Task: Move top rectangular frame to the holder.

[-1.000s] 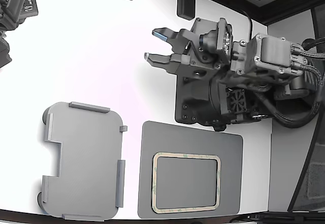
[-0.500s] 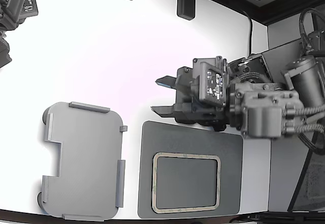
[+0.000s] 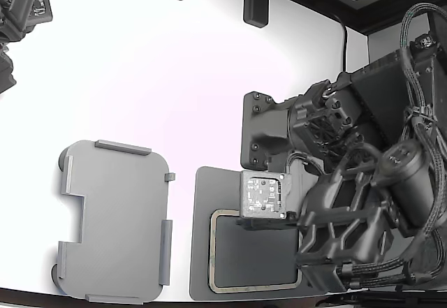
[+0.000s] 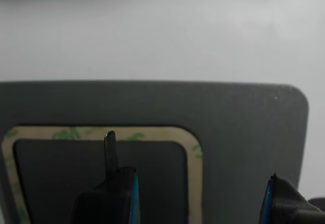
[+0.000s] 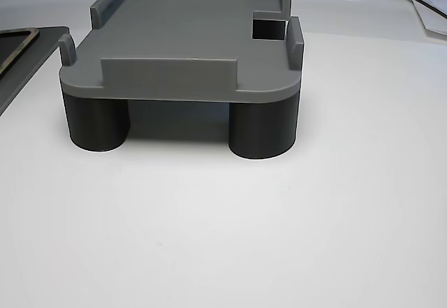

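- the top rectangular frame [image 4: 195, 155] lies flat on a dark grey mat [image 3: 202, 238] on the white surface [image 3: 140, 77]; only one frame can be made out, so whether more are stacked under it is not clear.
- the hand [image 4: 200, 196] hangs over the mat, fingers spread apart with nothing between them; one thin fingertip [image 4: 109, 150] sits over the frame's open middle near its long strip, the other finger shows well outside the frame's short side.
- the frame looks very thin and light, likely flexible like a gasket or adhesive strip; it would probably sag or twist if lifted by one edge.
- lying flush on the mat, it offers little edge to catch; a pinch across one narrow strip, one finger inside the opening and one outside, seems the workable hold.
- faint green flecks suggest tape, so it may cling to the mat.
- the holder [image 3: 115, 221] stands empty on short round legs, well apart from the mat toward the exterior view's left.
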Controlling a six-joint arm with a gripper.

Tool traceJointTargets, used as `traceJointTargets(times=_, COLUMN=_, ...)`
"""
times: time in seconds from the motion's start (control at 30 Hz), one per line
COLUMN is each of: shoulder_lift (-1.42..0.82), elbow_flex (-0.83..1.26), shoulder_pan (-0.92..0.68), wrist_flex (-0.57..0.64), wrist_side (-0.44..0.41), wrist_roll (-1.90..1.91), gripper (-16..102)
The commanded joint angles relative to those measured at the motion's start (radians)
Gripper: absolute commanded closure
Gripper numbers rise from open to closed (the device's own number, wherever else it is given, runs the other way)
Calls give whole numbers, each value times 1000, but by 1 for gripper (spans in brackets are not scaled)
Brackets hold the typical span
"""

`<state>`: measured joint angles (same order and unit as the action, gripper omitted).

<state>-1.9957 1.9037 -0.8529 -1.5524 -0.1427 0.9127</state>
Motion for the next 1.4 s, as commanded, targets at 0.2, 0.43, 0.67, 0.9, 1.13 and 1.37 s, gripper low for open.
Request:
traceJointTargets(times=0.2, shoulder_lift=67, elbow_flex=-38, shoulder_pan=-98, wrist_flex=-20, wrist_side=86, wrist_roll=75, gripper=-14)
traceJointTargets(times=0.43, shoulder_lift=104, elbow_flex=44, shoulder_pan=-193, wrist_flex=18, wrist_side=46, wrist_roll=141, gripper=-11)
traceJointTargets(times=0.67, shoulder_lift=158, elbow_flex=100, shoulder_pan=-198, wrist_flex=94, wrist_side=54, wrist_roll=135, gripper=-13)
traceJointTargets(times=0.9, shoulder_lift=129, elbow_flex=198, shoulder_pan=-202, wrist_flex=175, wrist_side=44, wrist_roll=123, gripper=-10)
traceJointTargets(times=1.13, shoulder_lift=114, elbow_flex=241, shoulder_pan=-202, wrist_flex=204, wrist_side=41, wrist_roll=129, gripper=1)
traceJointTargets(times=1.37, shoulder_lift=78, elbow_flex=282, shoulder_pan=-198, wrist_flex=215, wrist_side=20, wrist_roll=126, gripper=9)
